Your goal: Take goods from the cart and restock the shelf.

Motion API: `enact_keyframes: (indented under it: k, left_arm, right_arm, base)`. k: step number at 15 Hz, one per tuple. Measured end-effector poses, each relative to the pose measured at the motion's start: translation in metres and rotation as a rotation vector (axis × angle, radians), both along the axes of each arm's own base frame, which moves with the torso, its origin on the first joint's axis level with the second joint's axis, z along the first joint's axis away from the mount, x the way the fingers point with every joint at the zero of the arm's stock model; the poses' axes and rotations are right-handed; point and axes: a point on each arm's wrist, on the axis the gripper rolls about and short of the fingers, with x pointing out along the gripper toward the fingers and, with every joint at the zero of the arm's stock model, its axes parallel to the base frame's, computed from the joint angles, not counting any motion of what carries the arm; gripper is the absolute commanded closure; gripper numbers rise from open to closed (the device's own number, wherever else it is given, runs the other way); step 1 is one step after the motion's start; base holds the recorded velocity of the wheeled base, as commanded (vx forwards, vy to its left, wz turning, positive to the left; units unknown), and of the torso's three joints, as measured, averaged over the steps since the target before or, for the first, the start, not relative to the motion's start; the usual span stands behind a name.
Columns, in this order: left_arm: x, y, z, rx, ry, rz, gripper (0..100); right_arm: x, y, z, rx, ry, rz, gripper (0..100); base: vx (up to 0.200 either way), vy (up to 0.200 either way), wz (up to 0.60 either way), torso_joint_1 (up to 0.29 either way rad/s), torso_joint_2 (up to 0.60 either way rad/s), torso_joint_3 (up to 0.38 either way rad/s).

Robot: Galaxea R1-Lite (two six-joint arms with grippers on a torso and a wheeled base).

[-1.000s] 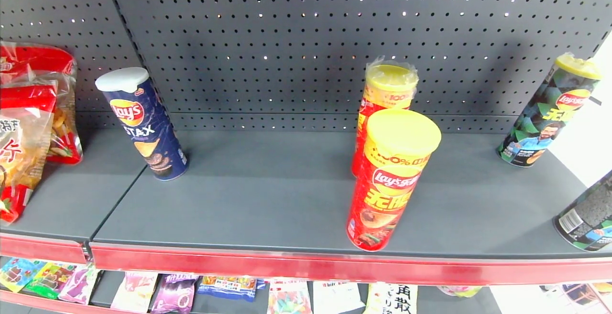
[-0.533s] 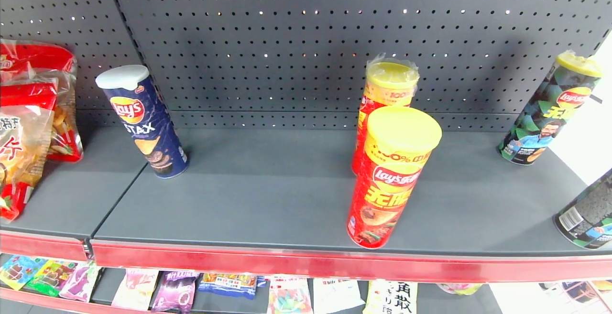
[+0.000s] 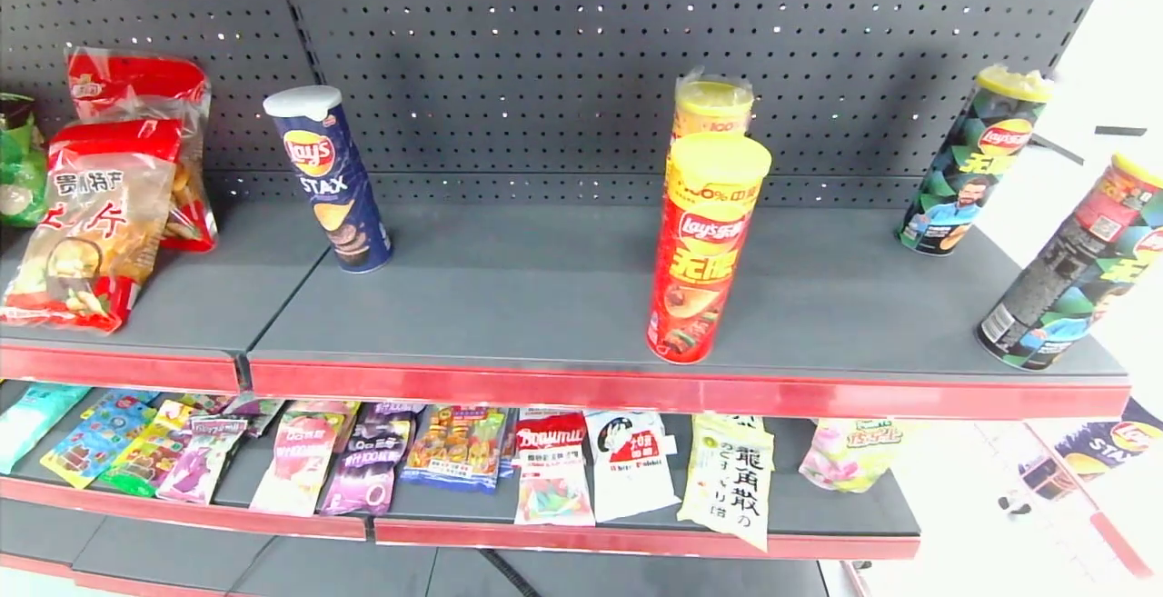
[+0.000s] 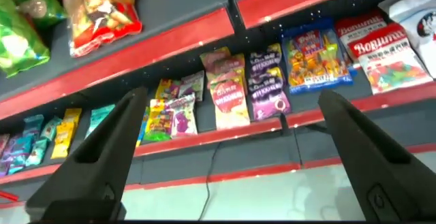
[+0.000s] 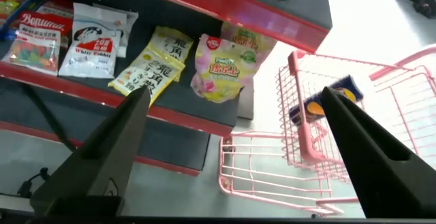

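Grey pegboard-backed shelf [image 3: 509, 306] stands just beside the pink wire cart [image 5: 306, 149], pale floor [image 5: 170, 190] under the cart; the blue can [image 5: 325, 100] to restock lies inside the cart. Your right gripper [image 5: 235, 91] hangs above the cart, jaws spread and empty; left gripper [image 4: 231, 94] likewise spread, farther from the cart. Dive in crooked and you'd likely snag the cart's wire wall or tip it.

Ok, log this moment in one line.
left gripper open, empty | right gripper open, empty | pink wire cart holds dark blue chip can | grey metal shelf: gap beside red chip can
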Motion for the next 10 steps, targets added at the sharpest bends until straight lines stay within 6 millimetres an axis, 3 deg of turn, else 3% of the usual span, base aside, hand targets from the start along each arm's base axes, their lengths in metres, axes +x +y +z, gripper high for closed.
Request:
enact_keyframes:
  k: [2, 10]
  left_arm:
    - [-0.002, 0.0008, 0.0, 0.023, -0.012, -0.006, 0]
    - [-0.0038, 0.0015, 0.0002, 0.021, -0.026, -0.006, 0]
  right_arm:
    - [0.0, -0.0004, 0.0001, -0.004, -0.001, -0.019, 0]
    - [0.001, -0.0002, -0.0033, -0.025, 0.013, -0.018, 0]
  base:
    - [0.0, 0.0, 0.0, 0.0, 0.0, 0.0]
    - [0.0, -0.2, 0.0, 0.006, 0.0, 0.004]
